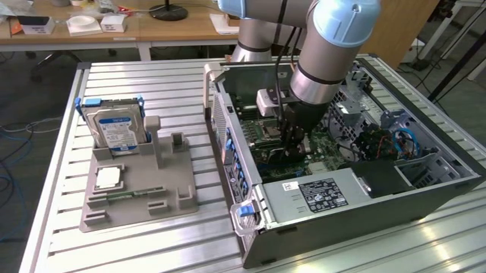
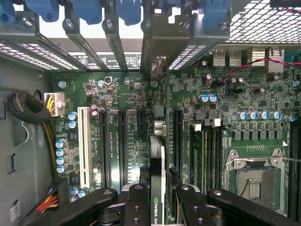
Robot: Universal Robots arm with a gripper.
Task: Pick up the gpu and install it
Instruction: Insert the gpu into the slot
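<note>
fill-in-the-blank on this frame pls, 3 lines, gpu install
1. The pincer is shut on the ____, held on edge above the motherboard.
2. The arm reaches into the open computer ____.
3. On the grey holder outside, the hard drive stands ____ in its slot.

Missing: gpu; case; upright
</note>
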